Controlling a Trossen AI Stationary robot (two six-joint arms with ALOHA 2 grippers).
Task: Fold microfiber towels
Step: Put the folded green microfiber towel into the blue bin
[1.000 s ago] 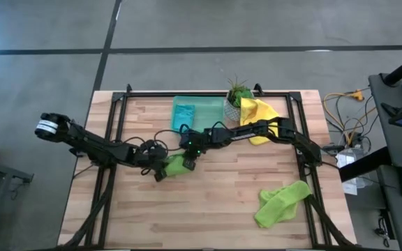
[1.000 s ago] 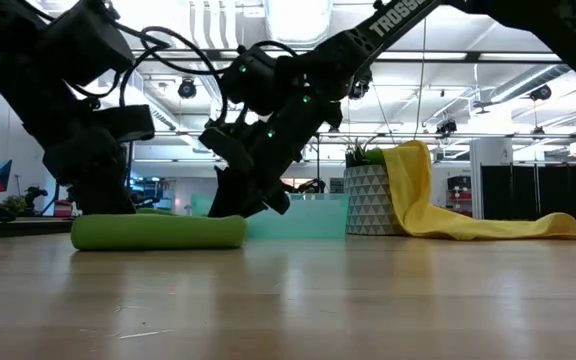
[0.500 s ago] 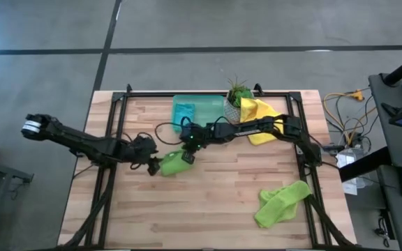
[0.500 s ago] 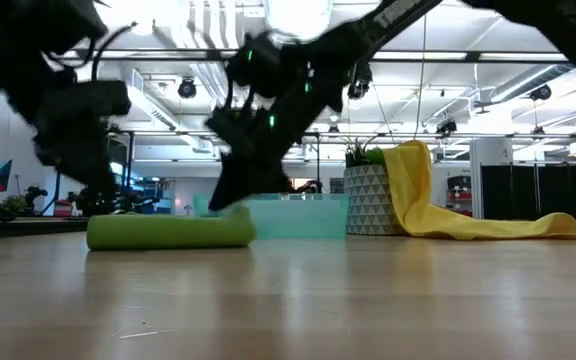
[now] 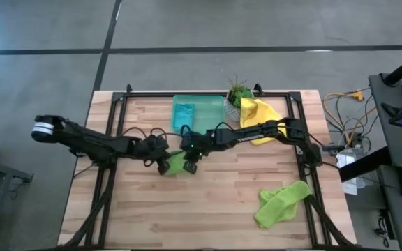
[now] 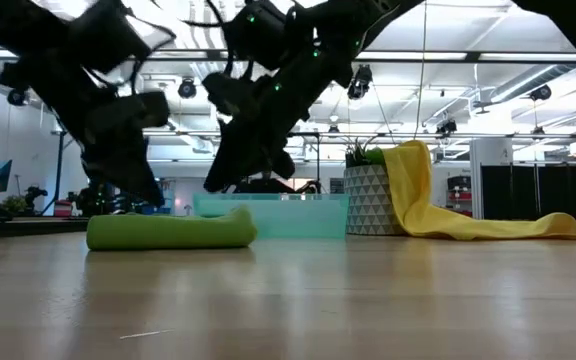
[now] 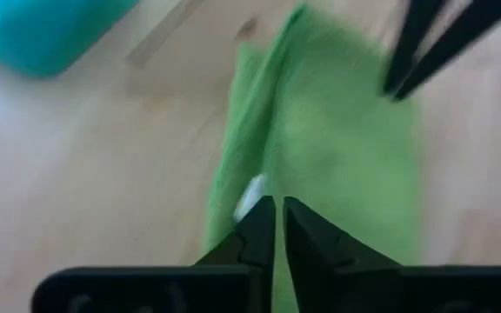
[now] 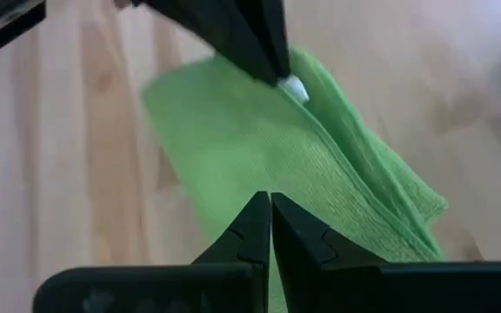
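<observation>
Left fingers: the left gripper (image 7: 276,228) has its two dark fingers (image 7: 252,233) pressed together with nothing between them, their tips just above the near edge of the folded lime green towel (image 7: 337,148).
Right fingers: the right gripper (image 8: 270,219) is likewise clenched on nothing, its tips over the same towel's top layer.
Change, left gripper: half a second ago it stood off the towel's left end with the jaws apart; now it has moved back in toward the towel and snapped closed.
Change, right gripper: it was shut a second ago and remains shut, and has risen slightly.
Change, towel: a second ago it lay a little further to the left in the low view; since half a second ago its place is unchanged.
Left arm pose: stretched low across the table (image 5: 215,209) from the left edge, wrist tilted down, gripper at the towel's left end.
Right arm pose: reaching from the right rear past the potted plant (image 5: 236,97), bent downward, gripper at the towel's right end.
Folded lime green towel: flat on the wood just in front of the green tray (image 5: 198,110), between the two grippers.
Other towels: yellow towel (image 5: 260,115) draped against the plant pot; a crumpled second lime green towel (image 5: 280,203) near the front right; a teal-blue towel (image 5: 184,116) inside the tray.
</observation>
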